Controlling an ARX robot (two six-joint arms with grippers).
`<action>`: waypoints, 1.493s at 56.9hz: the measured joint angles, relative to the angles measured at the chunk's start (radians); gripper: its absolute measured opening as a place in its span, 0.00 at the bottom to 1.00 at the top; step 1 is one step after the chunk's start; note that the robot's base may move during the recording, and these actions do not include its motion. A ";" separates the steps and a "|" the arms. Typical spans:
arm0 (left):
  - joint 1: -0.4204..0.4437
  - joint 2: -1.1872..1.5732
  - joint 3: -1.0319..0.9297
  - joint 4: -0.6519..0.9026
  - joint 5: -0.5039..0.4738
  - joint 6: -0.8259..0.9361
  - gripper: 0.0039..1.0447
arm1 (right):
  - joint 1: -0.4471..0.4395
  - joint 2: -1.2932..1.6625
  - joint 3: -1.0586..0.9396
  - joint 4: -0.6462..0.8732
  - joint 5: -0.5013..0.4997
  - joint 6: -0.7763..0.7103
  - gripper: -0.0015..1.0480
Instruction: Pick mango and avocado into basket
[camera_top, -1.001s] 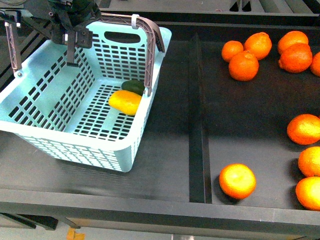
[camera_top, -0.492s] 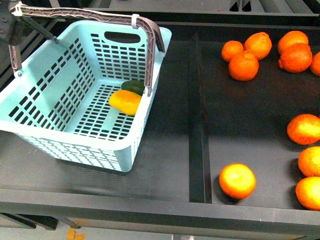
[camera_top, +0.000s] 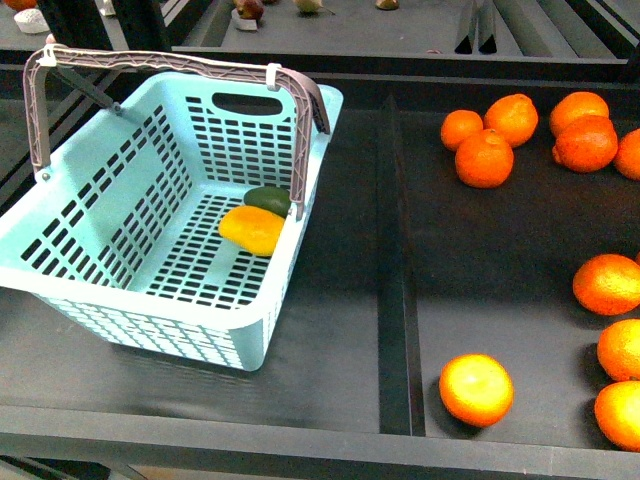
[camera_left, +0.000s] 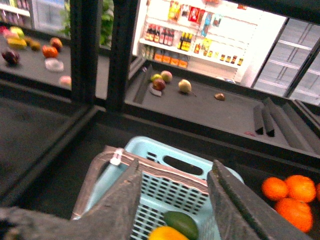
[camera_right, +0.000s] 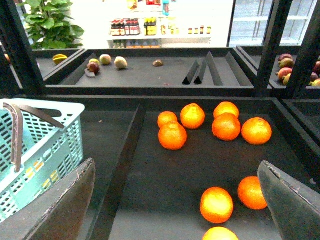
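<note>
Front view shows you the mango (camera_top: 252, 228) and avocado (camera_top: 267, 199) touching each other on the floor of the basket (camera_top: 120, 310), against its right wall, so the task looks done. Your left gripper (camera_left: 175, 200) is drawn back from the basket with jaws spread and empty; the right gripper (camera_right: 175, 200) is likewise wide open but short of the oranges (camera_right: 172, 135). The raised handle (camera_top: 300, 120) sits well ahead of the left fingers (camera_left: 120, 205).
</note>
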 joint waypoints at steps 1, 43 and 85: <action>0.009 -0.017 -0.019 0.007 0.008 0.035 0.35 | 0.000 0.000 0.000 0.000 0.000 0.000 0.92; 0.248 -0.536 -0.419 -0.108 0.245 0.165 0.02 | 0.000 0.000 0.000 0.000 0.000 0.000 0.92; 0.248 -1.019 -0.447 -0.556 0.248 0.165 0.02 | 0.000 0.000 0.000 0.000 0.000 0.000 0.92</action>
